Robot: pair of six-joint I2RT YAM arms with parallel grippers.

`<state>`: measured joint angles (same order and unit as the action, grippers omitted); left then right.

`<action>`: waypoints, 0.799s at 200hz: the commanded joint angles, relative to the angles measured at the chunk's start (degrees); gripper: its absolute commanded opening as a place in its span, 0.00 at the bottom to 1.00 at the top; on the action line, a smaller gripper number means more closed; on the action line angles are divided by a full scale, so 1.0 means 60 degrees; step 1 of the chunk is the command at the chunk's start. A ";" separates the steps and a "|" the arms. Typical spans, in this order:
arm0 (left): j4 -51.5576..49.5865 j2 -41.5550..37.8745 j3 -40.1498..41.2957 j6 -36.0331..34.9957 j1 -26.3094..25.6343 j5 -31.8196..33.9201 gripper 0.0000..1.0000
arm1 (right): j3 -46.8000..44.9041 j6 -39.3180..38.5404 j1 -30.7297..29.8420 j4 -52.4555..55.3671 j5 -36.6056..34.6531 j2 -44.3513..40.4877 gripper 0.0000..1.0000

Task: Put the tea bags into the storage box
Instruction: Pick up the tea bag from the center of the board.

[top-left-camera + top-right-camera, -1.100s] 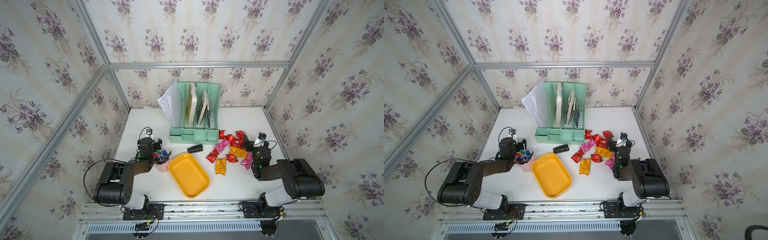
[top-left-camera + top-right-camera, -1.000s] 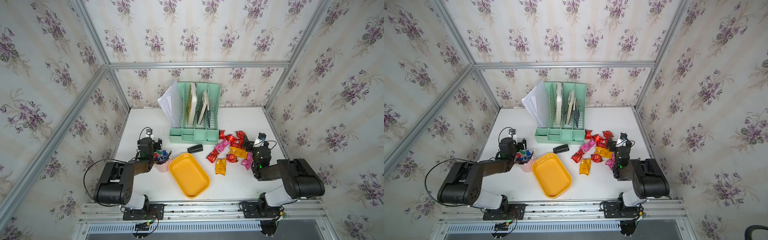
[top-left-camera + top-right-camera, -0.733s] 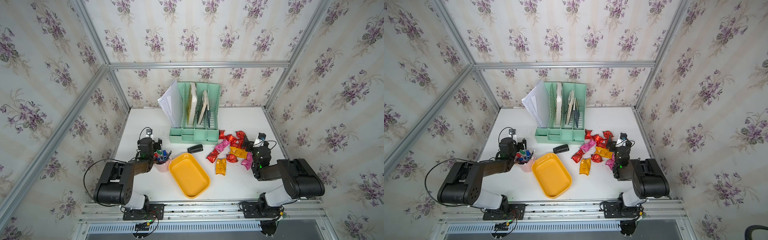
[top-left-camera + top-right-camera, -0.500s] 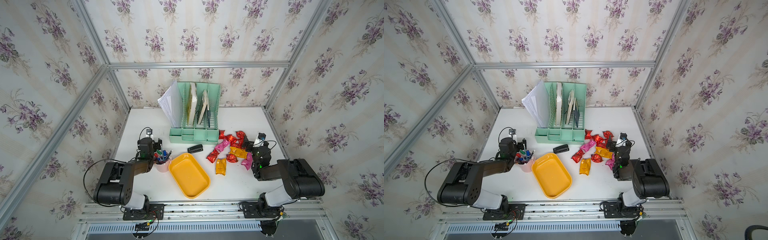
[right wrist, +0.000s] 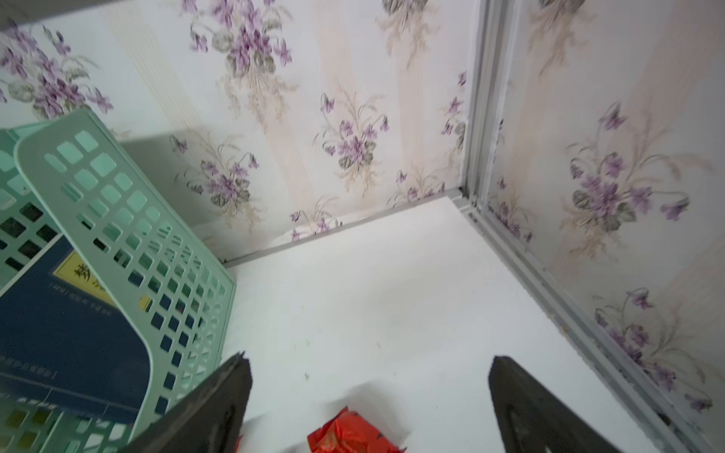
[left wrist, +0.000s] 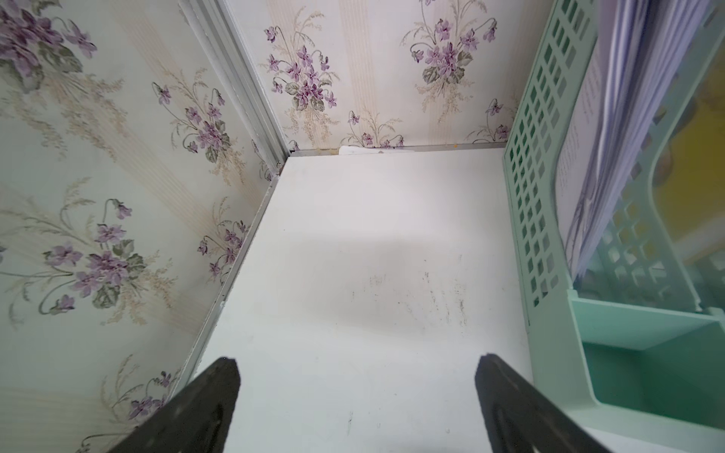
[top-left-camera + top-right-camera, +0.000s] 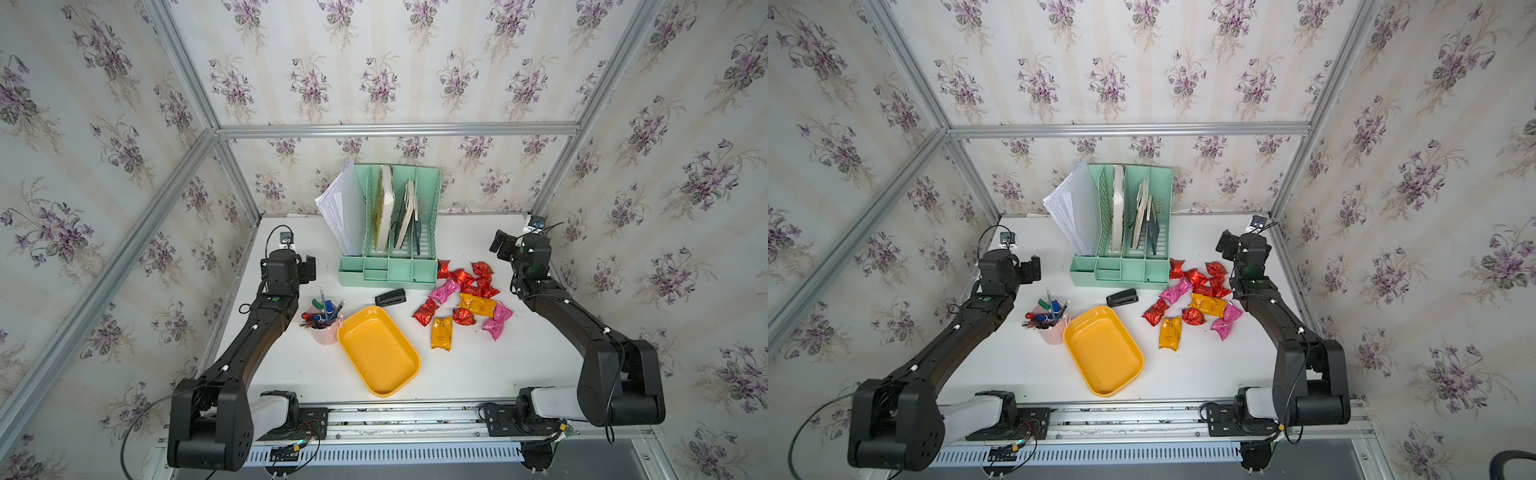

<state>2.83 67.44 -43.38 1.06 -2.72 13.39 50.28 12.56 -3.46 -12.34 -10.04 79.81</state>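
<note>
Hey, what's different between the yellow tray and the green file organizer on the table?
The storage box is yellow-orange, shallow and empty; the file organizer is mint green, tall and holds papers and books. The storage box lies skewed near the front edge; the file organizer stands square at the back. Both are open-topped and rest on the white table.

White table (image 7: pixel 478 374) with mint-green file organizer (image 7: pixel 388 266), pink pen cup (image 7: pixel 326 334), stapler (image 7: pixel 390 298), yellow storage box (image 7: pixel 378 353), loose tea bags (image 7: pixel 478 305).

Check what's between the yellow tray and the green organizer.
Black stapler, between the yellow tray and the green organizer; visible in both top views.
</note>
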 commanded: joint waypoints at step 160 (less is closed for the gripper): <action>-0.7858 -0.0831 -0.3106 0.6228 -0.6156 0.0159 0.99 | -0.2418 0.3664 -0.4407 0.4283 0.3054 -0.0832 0.60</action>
<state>-42.96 59.75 -58.94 36.67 -37.52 12.23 36.40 32.91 -29.67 18.11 8.21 72.79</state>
